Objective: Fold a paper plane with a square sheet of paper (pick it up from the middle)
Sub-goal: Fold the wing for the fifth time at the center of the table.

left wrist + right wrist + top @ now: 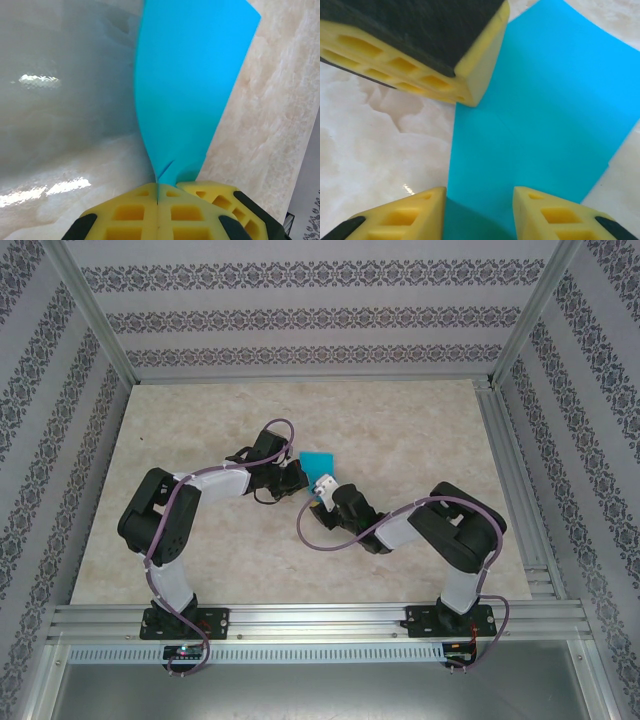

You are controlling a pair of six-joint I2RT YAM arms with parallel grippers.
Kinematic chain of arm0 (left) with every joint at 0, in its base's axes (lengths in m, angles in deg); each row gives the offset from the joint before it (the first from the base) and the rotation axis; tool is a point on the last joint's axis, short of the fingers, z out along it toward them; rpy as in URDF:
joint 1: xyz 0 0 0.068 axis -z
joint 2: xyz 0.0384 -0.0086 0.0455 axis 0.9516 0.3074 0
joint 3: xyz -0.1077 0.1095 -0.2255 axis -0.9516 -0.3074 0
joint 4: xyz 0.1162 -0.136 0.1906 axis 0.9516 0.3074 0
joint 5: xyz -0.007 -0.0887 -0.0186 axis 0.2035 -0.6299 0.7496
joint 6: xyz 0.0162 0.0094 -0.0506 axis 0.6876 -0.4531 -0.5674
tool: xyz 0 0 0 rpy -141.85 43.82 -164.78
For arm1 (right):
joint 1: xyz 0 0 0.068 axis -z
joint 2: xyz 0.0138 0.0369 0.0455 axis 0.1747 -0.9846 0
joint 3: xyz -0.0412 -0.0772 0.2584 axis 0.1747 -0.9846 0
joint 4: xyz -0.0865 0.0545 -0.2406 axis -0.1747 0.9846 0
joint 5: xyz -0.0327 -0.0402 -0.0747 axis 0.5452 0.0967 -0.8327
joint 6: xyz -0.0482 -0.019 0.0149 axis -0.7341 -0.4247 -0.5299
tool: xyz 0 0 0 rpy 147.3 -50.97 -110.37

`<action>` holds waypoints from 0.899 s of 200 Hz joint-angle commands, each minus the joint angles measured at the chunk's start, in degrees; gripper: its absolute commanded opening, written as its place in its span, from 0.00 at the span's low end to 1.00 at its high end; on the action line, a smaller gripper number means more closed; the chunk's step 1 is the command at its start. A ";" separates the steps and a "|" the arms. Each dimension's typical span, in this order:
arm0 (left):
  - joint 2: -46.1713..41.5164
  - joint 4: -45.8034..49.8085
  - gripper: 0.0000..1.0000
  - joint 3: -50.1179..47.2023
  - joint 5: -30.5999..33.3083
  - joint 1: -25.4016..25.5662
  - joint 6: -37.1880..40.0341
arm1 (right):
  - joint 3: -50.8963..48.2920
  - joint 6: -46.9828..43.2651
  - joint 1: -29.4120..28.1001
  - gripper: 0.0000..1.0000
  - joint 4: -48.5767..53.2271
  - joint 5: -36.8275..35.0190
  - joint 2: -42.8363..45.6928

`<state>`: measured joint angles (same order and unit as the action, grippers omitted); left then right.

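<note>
Left tool (158, 192) first: we see its two yellow pads pressed together, clamped on one edge of the square sheet of paper (190, 85), which puckers at the pinch and fans out away from it.

From above, we take the pale marbled worktop (420, 430) as the largest thing. On its near edge we count two arms, the left arm (165, 515) and the right arm (455, 530), both bent inward so that their ends meet near the middle.

We count two tools. The right tool (479, 200) has its jaws apart, one yellow finger on each side of the sheet's near edge, with teal paper showing in the gap. We cannot tell whether either finger touches the paper.

We count one sheet, teal-blue (320, 462). It sits near the worktop's centre, just beyond the two tool tips.
</note>
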<state>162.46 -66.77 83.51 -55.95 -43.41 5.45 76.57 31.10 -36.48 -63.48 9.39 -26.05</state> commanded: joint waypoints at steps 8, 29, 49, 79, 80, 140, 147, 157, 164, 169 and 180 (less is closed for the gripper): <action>-2.05 1.26 0.03 1.45 0.82 0.76 -0.96 | -1.12 -2.01 -1.29 0.35 -6.57 -3.83 -1.90; -2.12 1.41 0.03 1.53 0.91 0.77 -0.97 | -1.79 -2.11 -1.36 0.30 -8.34 -3.98 -2.19; -2.21 1.78 0.04 1.67 1.21 0.76 -0.79 | -2.10 -1.77 -1.36 0.25 -8.88 -3.26 -1.93; -2.37 2.04 0.08 1.98 1.46 0.75 -0.53 | -2.26 -0.19 -1.36 0.16 -9.02 -1.21 -1.65; -2.38 2.08 0.08 2.01 1.51 0.71 -0.53 | -2.27 -0.03 -1.36 0.16 -9.05 -1.05 -1.57; -6.71 3.45 0.48 1.18 6.01 -0.80 1.54 | -4.61 13.72 3.22 0.08 -14.22 11.53 -0.79; -7.26 3.21 0.50 0.72 6.45 -1.07 1.58 | -4.97 15.89 4.05 0.08 -15.48 13.05 -0.83; -7.93 2.86 0.53 0.02 6.96 -1.48 1.49 | -5.30 18.75 5.28 0.08 -16.94 15.33 -0.96; -8.30 2.47 0.55 -0.43 7.20 -1.69 1.52 | -5.22 20.71 6.07 0.08 -17.45 16.82 -1.09; -8.57 2.17 0.56 -0.75 7.34 -1.83 1.53 | -5.26 22.01 6.76 0.08 -17.63 17.78 -1.11; -8.96 1.50 0.59 -1.33 7.62 -1.96 1.58 | -5.33 24.35 7.92 0.08 -18.14 19.56 -1.22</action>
<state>155.25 -64.61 83.84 -50.53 -44.39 6.13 71.76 46.14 -30.69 -76.49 21.26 -27.52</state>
